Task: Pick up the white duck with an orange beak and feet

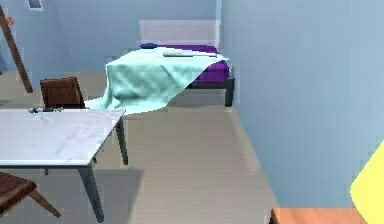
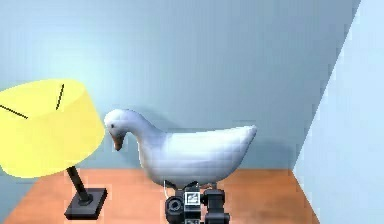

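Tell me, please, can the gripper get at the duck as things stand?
Probably yes: the gripper shows right at the duck, nothing between them, and the lamp stands aside.

The duck [image 2: 190,150], at the centre of the arm side view, is pale grey-white with an orange beak. At the left, the lamp shade [image 2: 45,130] is bright yellow and the lamp stand [image 2: 85,200] is black. The wooden counter [image 2: 270,195] is reddish brown, and the wall [image 2: 220,60] plain blue. In the forward view's upper centre are a mint-green blanket [image 1: 145,82] and a purple bed [image 1: 205,68]. At lower left, the marbled counter [image 1: 60,135] is white with faint grey veining. The floor [image 1: 190,150] is beige.
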